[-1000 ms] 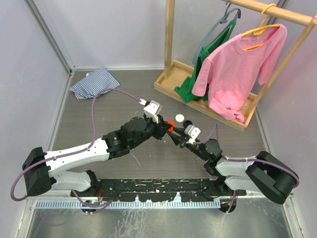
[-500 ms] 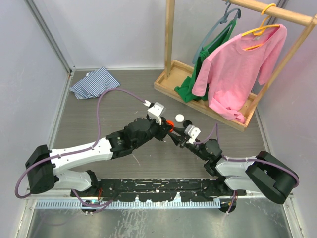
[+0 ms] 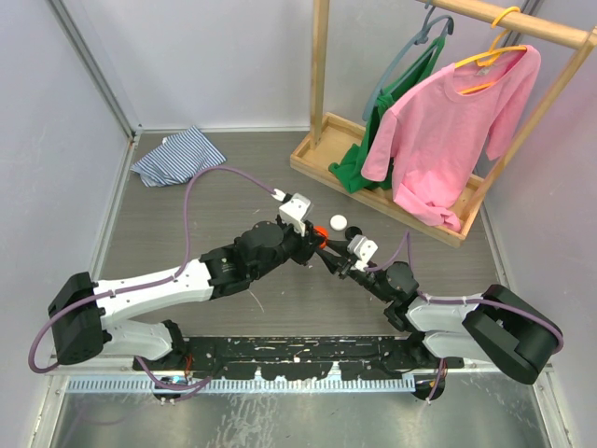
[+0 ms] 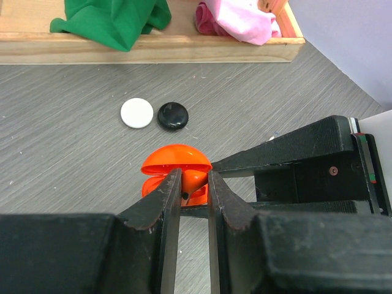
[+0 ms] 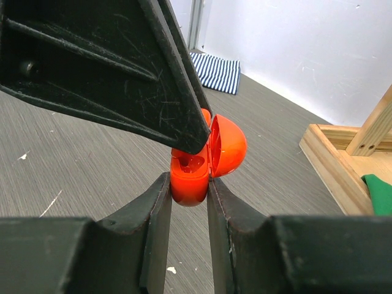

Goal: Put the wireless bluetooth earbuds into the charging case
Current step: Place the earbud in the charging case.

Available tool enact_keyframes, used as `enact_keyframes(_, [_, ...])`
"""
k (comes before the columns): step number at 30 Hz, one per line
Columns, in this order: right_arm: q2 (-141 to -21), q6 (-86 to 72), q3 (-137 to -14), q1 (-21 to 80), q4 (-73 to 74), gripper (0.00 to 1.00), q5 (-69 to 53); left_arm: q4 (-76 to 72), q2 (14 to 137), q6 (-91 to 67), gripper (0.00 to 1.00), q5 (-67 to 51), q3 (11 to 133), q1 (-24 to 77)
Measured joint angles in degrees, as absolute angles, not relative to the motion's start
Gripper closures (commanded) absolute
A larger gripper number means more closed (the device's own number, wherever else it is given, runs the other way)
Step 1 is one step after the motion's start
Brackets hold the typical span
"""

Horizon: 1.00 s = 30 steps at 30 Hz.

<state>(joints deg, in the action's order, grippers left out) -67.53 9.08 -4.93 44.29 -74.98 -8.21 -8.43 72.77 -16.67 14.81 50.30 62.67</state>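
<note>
Case in right fingers, left fingers nearer

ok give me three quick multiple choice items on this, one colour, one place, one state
1. What colour is the charging case? A blue B orange C white
2. Where are the white puck and black puck? A on the table before the rack base B inside the case C on a plate
3. How is the lid? A shut B lying detached C hinged open
Answers: 1 B, both wrist views show orange. 2 A, they sit side by side on bare table. 3 C, it stands up while the right tool clamps the case's lower half.
</note>
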Motion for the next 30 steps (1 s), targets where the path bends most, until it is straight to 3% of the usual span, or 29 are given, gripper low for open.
enact_keyframes(15, [-67.5,9.1,-4.9,44.2,-74.9,0.99,-8.0,-10.1,75.2,-15.6,0.77,14.8,50.3,62.7])
enact_keyframes(30, [-67.5,9.1,-4.9,44.2,-74.9,0.99,-8.2,-9.9,73.8,-15.6,0.52,15.0,50.3,62.9])
